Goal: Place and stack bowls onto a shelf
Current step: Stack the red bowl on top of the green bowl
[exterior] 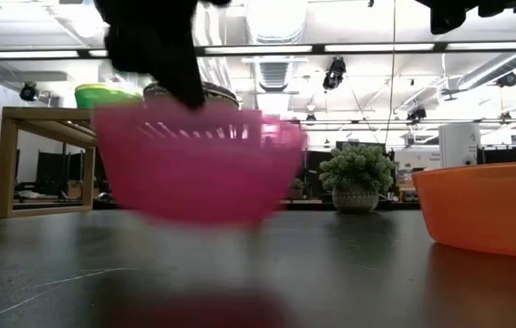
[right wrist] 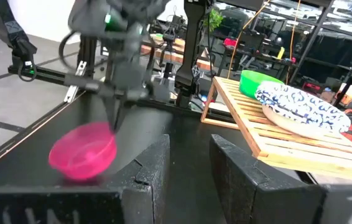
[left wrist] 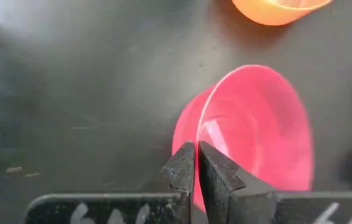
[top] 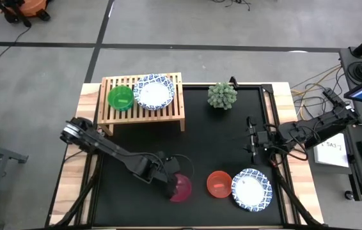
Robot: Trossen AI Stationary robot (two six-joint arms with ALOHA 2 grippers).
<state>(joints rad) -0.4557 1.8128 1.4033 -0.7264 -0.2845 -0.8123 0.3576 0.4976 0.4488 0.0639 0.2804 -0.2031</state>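
Observation:
My left gripper (top: 170, 186) is near the table's near edge, shut on the pink bowl (top: 182, 188). To the right of it, the red-orange bowl (top: 219, 184) and a white bowl with a blue patterned rim (top: 252, 189) sit upright on the black mat. The light-wood shelf (top: 168, 114) stands at the far left and carries the green bowl (top: 121, 97) and another white patterned bowl (top: 154, 92) side by side. My right gripper (top: 252, 144) hovers open at the table's right side and touches nothing. The teal bowl is out of view. My left gripper (left wrist: 196, 163) pinches the pink bowl's rim (left wrist: 196, 130) on the bowl's left side, one finger inside the bowl and one outside. The fingers (exterior: 171, 68) come from above, pointing down. The bowl (exterior: 194, 164) hangs below them, slightly tilted and lifted just clear of the mat.
A small potted plant (top: 222, 95) stands at the far edge of the mat, right of the shelf. The black mat (top: 219, 147) lies bare between the shelf and the near bowls. A slatted strip of the shelf top (top: 176, 89) shows right of the white bowl.

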